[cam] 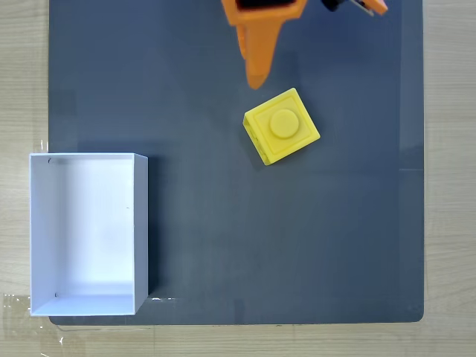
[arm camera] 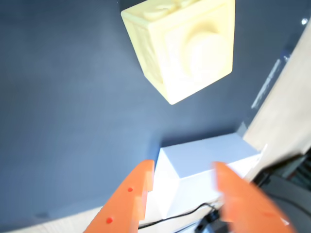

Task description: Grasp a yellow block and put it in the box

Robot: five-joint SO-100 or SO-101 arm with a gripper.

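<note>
Fixed view: I see the yellow block (cam: 282,126) on the dark mat (cam: 297,245), stud up, just below the orange end effector (cam: 312,37). The box (cam: 141,223) sits well apart at lower left. Wrist view: end effector (arm camera: 182,177) fingers parted, holding nothing; block (arm camera: 182,46) apart from the fingertips.

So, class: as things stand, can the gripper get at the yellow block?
Probably yes. The open gripper hangs just above the yellow block in the fixed view, with bare mat between them; the box sits well aside.
</note>
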